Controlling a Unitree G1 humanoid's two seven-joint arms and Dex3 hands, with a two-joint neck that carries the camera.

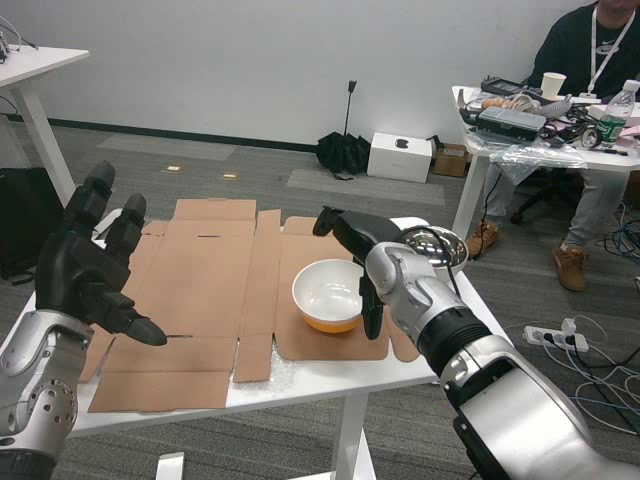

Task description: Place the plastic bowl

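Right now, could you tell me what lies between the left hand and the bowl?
In the head view, only flattened cardboard on the table lies between the left hand and the bowl; nothing stands on that stretch.

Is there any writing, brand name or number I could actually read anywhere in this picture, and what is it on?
None can be read.
White box on the floor: a dark mark, too small to read.
Water bottle on the far table: green label, print blurred.
Person's lanyard: no legible text.
Plastic bowl, cardboard, both hands: no markings visible.
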